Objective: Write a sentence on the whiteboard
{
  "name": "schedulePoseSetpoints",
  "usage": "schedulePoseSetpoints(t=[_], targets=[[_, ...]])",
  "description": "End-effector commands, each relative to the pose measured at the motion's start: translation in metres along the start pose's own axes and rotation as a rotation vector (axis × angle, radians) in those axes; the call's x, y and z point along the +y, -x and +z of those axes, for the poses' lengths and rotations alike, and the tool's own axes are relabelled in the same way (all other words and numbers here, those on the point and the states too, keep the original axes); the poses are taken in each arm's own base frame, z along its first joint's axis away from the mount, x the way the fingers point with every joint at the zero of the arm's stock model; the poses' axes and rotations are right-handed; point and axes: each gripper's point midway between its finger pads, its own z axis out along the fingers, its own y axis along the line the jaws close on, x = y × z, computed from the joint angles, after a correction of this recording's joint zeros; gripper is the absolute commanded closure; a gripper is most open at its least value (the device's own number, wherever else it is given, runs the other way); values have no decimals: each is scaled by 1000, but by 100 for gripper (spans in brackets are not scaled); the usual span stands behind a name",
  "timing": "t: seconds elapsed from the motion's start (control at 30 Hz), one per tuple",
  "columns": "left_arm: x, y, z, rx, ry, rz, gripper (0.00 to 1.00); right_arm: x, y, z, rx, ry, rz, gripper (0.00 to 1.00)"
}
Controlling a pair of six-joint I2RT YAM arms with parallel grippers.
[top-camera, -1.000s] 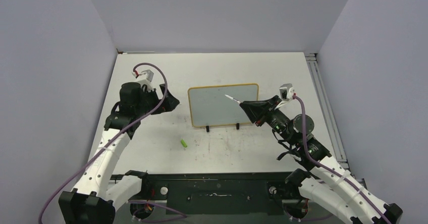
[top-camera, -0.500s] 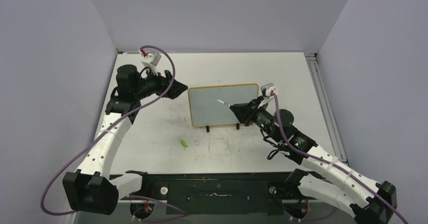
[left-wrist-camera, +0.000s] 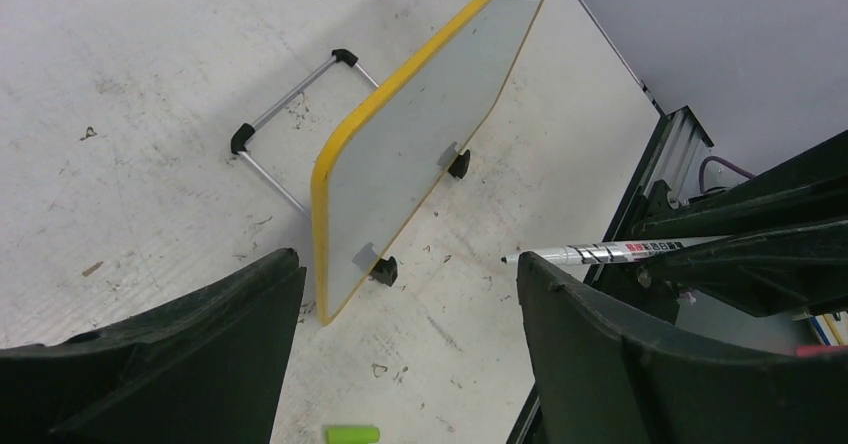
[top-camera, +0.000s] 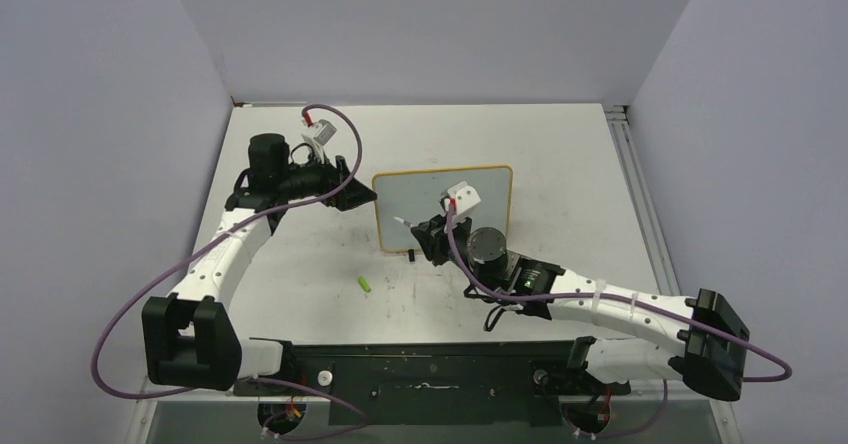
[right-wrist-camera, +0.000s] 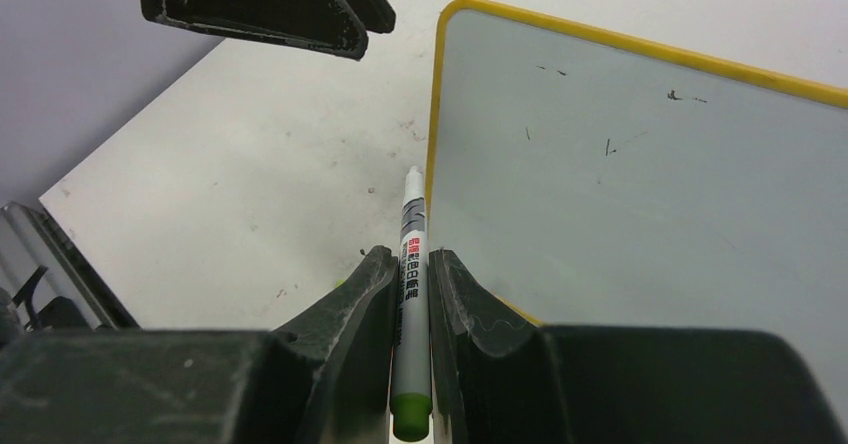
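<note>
Since writing would begin at the board's left, the right fingers (right-wrist-camera: 350, 304) clamp the marker (right-wrist-camera: 411, 264), its tip just beside the left edge of the whiteboard (right-wrist-camera: 640, 194) ahead of them. The left fingers (left-wrist-camera: 200, 354) gape, holding nothing, facing that edge, probably to steady it. A green cap (top-camera: 366, 284) lies on the worktop (top-camera: 570, 154) behind both, clear of the path.
</note>
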Motion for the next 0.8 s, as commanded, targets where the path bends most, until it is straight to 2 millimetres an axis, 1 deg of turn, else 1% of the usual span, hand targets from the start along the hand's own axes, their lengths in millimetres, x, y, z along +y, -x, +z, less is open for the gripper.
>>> schedulePoseSetpoints(t=[0.0,0.1,0.2,0.3,0.43,0.5,0.6,0.77], targets=[[2,10,1,-21,-5,56,26,3,44,10,-148,-35,26,95],[6,5,10,-16,-38,28,29,1,43,17,-147,-44,15,95],[18,-3,19,16,-39,11,31,2,42,21,-146,-20,21,95],[25,-8,25,38,-60,0,32,-2,44,22,-156,6,42,95],[21,-13,31,36,-122,-18,33,-8,46,19,-162,49,70,95],[21,-12,34,25,-140,-5,33,-10,47,16,-165,64,83,95],[24,-17,38,31,-144,-18,34,-15,47,10,-171,71,95,95],[15,-26,49,52,-192,-43,42,-17,48,3,-182,72,102,95]])
